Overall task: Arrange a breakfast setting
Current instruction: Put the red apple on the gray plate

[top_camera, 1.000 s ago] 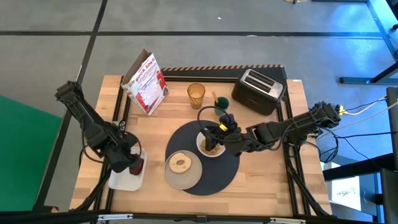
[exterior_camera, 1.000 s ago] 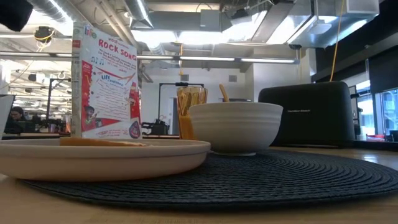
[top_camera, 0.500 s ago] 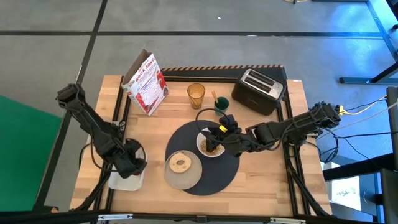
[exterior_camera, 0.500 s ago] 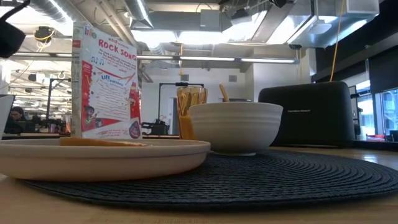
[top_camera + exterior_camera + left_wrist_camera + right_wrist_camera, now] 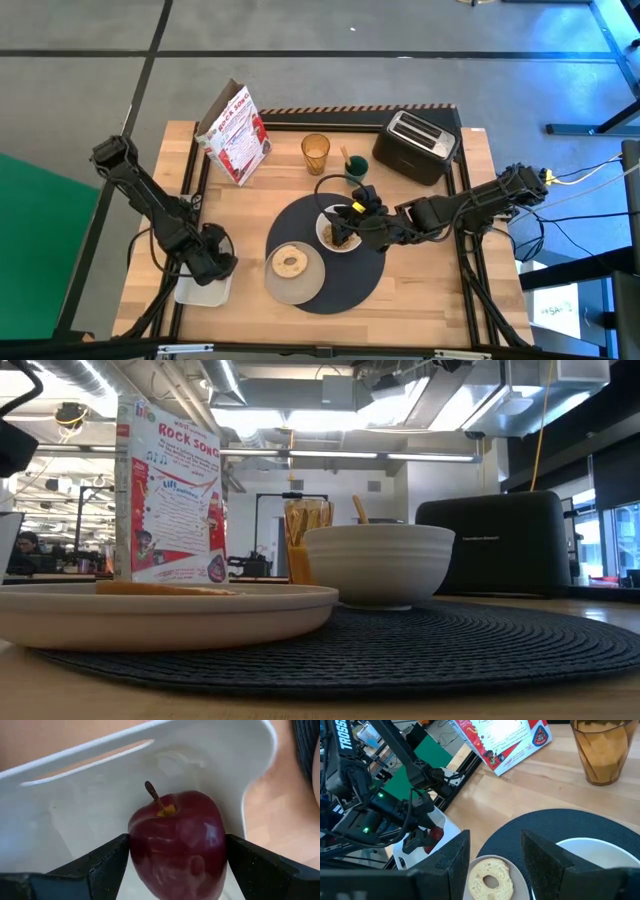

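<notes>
A round dark grey mat point(image 5: 335, 275) lies mid-table. On it stand a small white bowl point(image 5: 331, 232) and a flat white plate point(image 5: 300, 283) that holds a bagel point(image 5: 290, 263). An amber tumbler point(image 5: 315, 153) and an orange-handled spoon point(image 5: 346, 157), which stands in a dark cup, are behind the mat. My right gripper point(image 5: 495, 855) hangs open over the bowl. My left gripper point(image 5: 212, 264) is at the white tray point(image 5: 75, 810), shut on a red apple point(image 5: 177, 840). My left gripper pinches the red apple by its two opposite sides point(image 5: 136, 852) between its two fingers point(image 5: 107, 862). The fingers come nearly straight down from above. The apple stands with its stem up over the tray's floor. I cannot tell whether it rests there.
A cereal box point(image 5: 233, 130) stands at the back left and a black toaster point(image 5: 420, 145) at the back right. Bare wood shows in front of the mat and between the tray and the plate.
My left gripper has gone down, over the apple in the tray, and now covers it in the high view.
</notes>
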{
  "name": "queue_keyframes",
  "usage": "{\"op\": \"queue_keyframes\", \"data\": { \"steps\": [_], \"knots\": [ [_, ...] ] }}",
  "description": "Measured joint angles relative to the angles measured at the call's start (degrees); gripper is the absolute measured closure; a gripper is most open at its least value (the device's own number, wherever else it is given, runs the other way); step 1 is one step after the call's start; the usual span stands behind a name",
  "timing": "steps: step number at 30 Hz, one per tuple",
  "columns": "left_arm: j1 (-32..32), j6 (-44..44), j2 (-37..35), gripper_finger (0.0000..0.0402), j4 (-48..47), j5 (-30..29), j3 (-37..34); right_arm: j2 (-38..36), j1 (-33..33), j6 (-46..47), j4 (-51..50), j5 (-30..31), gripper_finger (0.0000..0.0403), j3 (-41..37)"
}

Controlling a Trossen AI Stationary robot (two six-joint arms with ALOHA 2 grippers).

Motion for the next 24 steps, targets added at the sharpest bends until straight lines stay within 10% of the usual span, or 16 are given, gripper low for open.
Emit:
{"op": "queue_keyframes", "data": {
  "steps": [14,24],
  "knots": [
    [0.0,3.39,0.01,0.0117,1.53,-0.41,-0.92,-0.02,-0.02,-0.02,0.05,0.1,0.0237,0.0],
    [-1.73,13.83,-0.23,0.0121,-2.58,-3.8,11.01,0.91,-0.09,-12.9,15.71,-8.64,0.0237,-0.04]
  ]
}}
